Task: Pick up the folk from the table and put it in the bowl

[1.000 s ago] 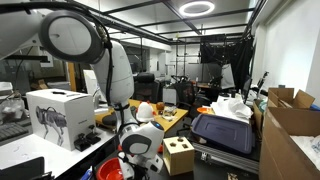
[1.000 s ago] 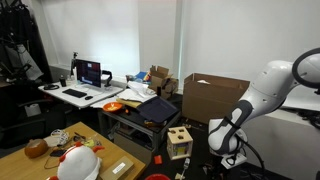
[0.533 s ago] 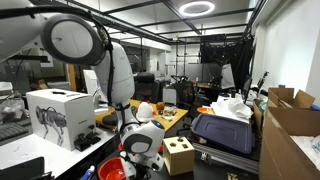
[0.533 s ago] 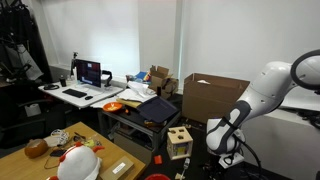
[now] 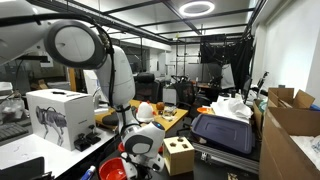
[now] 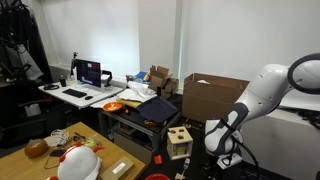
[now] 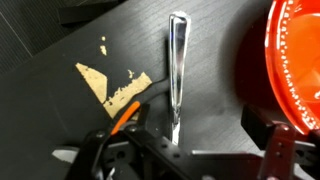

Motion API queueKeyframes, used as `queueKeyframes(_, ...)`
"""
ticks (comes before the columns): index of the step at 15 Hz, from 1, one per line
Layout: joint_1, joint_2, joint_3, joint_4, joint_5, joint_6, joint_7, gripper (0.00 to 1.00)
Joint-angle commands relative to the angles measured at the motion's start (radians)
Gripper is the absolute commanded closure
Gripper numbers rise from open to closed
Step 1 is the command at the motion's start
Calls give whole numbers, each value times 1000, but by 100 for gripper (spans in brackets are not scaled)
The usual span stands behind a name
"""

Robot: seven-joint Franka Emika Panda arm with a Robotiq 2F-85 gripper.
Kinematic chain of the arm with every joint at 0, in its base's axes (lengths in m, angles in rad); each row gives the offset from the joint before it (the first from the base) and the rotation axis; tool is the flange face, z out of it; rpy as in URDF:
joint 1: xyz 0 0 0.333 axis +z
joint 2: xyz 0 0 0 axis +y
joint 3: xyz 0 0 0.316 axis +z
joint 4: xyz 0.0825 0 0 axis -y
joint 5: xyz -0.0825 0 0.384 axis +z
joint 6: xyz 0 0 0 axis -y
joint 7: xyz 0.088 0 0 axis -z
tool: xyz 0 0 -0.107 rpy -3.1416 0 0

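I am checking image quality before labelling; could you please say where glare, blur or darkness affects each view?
Wrist view: the fork carries a bright glare streak, the red bowl looks soft, the gripper is dark and blurred. In an exterior view the ring light blooms; in an exterior view the white wall is washed out.

Wrist view: the fork (image 7: 177,70) lies on the table (image 7: 225,90) at frame centre, running top to bottom, with the bowl (image 7: 298,60) at the right edge and a torn scrap (image 7: 108,85) to its left. My gripper (image 7: 185,152) fills the lower edge, its fingers (image 7: 275,150) spread either side of the fork's lower end. In an exterior view the bowl (image 5: 112,170) sits lower left of a box (image 5: 179,157).
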Motion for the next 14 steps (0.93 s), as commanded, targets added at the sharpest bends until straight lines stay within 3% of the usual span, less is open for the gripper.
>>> queueKeyframes(1,17,17,-13,29,4,-8,17,37)
queueKeyframes(9,17,13,-22,37,3,-9,20,99)
queueKeyframes(14,20,-4,-26,29,0,-5,18,98)
